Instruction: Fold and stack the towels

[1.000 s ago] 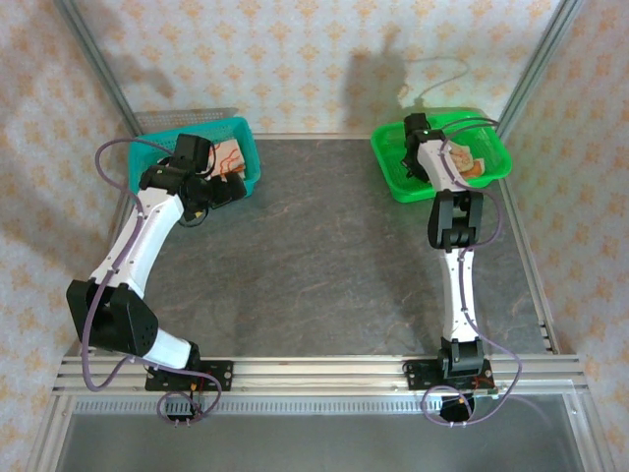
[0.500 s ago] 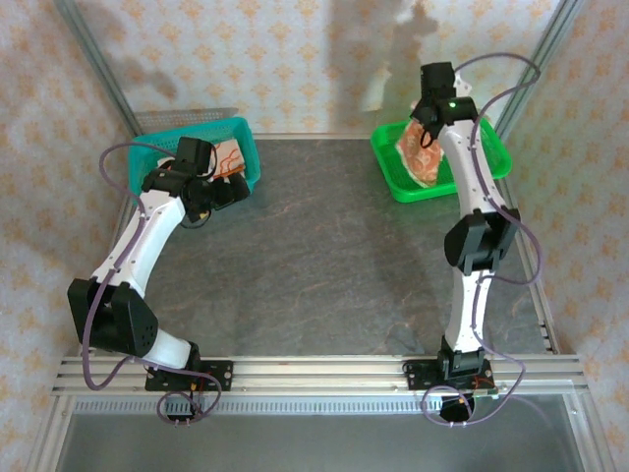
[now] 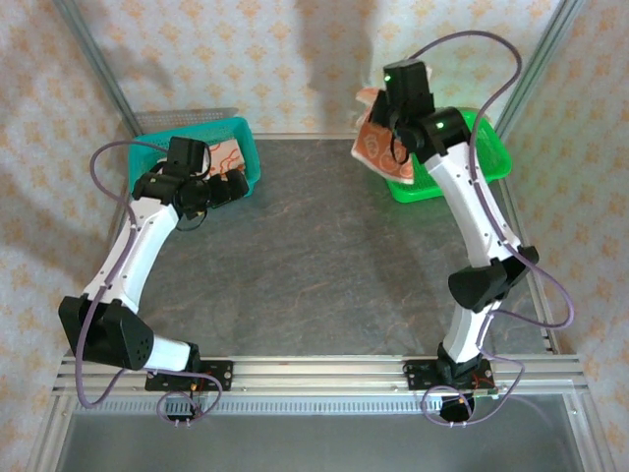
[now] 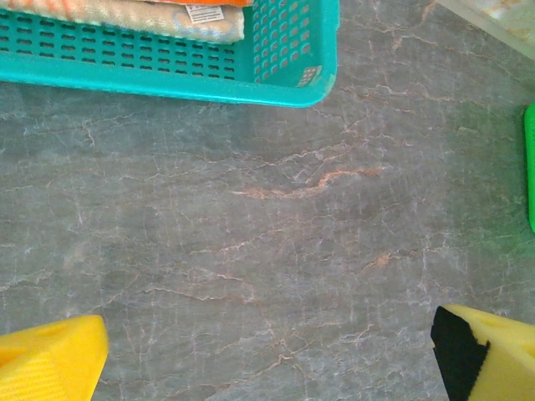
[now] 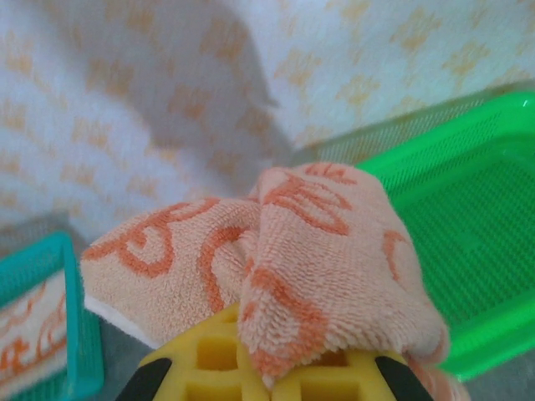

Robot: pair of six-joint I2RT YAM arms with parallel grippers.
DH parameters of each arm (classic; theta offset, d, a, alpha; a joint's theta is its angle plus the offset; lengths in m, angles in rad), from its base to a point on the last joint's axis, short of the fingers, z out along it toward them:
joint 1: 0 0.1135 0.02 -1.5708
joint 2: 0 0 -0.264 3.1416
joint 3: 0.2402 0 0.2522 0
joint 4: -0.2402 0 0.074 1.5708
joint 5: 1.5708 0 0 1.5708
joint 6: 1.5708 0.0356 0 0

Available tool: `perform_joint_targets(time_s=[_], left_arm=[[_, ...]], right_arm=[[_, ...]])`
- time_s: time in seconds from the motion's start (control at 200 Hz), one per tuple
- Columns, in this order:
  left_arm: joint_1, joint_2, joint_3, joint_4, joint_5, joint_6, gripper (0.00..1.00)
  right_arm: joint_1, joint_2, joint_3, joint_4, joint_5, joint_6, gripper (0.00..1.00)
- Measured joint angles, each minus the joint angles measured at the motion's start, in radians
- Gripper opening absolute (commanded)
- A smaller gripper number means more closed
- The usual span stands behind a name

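Note:
A peach towel [image 3: 374, 146] with orange curls hangs bunched from my right gripper [image 3: 393, 130], which is shut on it, raised by the left rim of the green basket [image 3: 484, 161]. In the right wrist view the towel [image 5: 313, 251] drapes over the yellow fingers [image 5: 205, 359] of that gripper [image 5: 272, 372]. More towels [image 3: 228, 157] lie in the teal basket [image 3: 246, 147]; their folded edges [image 4: 125, 12] run along the top of the left wrist view. My left gripper [image 3: 220, 190] is open beside the teal basket, with bare table between its yellow fingertips [image 4: 50, 363] around [image 4: 267, 359].
The grey marbled table [image 3: 314, 256] stretches between the two baskets. The teal basket's wall [image 4: 167, 71] lies just ahead of the left gripper. The green basket's floor [image 5: 468, 225] looks bare. Patterned walls and metal frame posts enclose the table.
My right arm has lifted the peach towel out of the green basket and swung it up and to the left. The left arm has shifted only slightly.

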Motion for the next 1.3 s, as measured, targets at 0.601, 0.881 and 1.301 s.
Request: perform_joint_targets(time_s=[0.601,0.881,1.301], left_arm=[[0.000,-0.066,-0.028,-0.051,0.000,0.035,1.00],[0.000,-0.121,-0.113,-0.055,-0.002,0.026,1.00],[-0.163,-0.065,-0.293,0.061,0.053,-0.131,0.75]], right_arm=[[0.204,-0.125,-0.427,0.034,-0.128,0.074,0.21],[0.204,0.362,-0.086,0.047,-0.258,0.049,0.57],[0.173,0.102,-0.501,0.110,-0.232,0.062,0.57]])
